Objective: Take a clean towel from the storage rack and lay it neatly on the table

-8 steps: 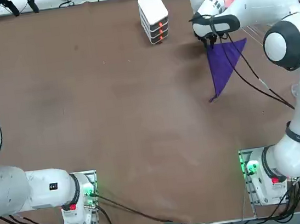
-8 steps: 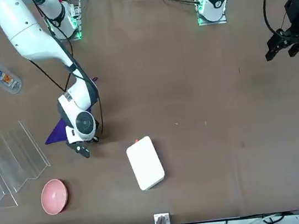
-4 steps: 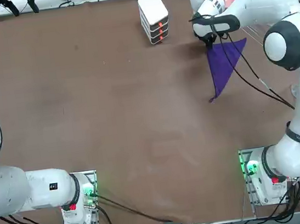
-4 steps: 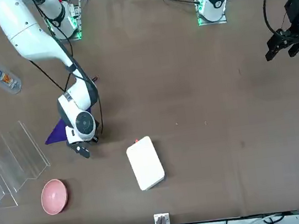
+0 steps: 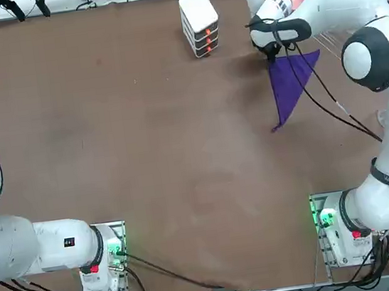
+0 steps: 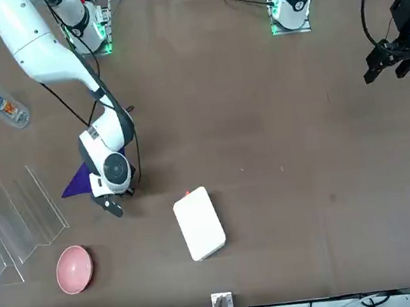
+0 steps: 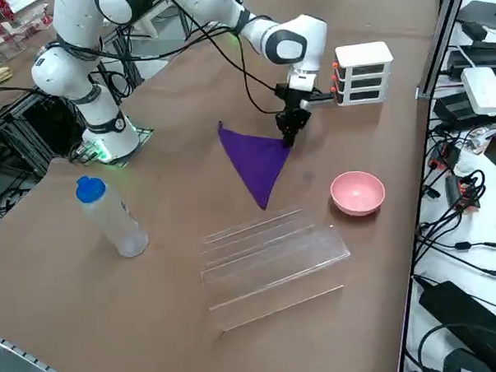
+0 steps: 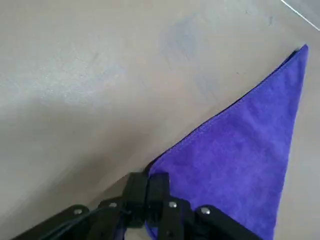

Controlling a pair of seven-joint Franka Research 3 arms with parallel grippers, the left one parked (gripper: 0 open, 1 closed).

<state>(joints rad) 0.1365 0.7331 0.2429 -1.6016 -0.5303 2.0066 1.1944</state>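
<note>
- My pincer had narrowed over the last second and closed tight on an edge of the purple towel; I judged that this gave me a hold to start straightening from.
- From my fingertips the towel spread to my right and back towards my base, a thin, soft triangle with a stitched hem. I could not tell whether its gripped edge was raised.
- Beneath us lay the matte brown tabletop; the cloth, clear of the rack, still needed opening out flat, and a hasty pull might have bunched it.
- Ahead and slightly right sat a smooth, round pink bowl.
- To my left stood a white mini drawer unit with orange-red marks.
- Farther right, the clear rack showed glinting parallel edges.
- Farthest, right and back, lay a translucent blue-capped bottle.
</note>
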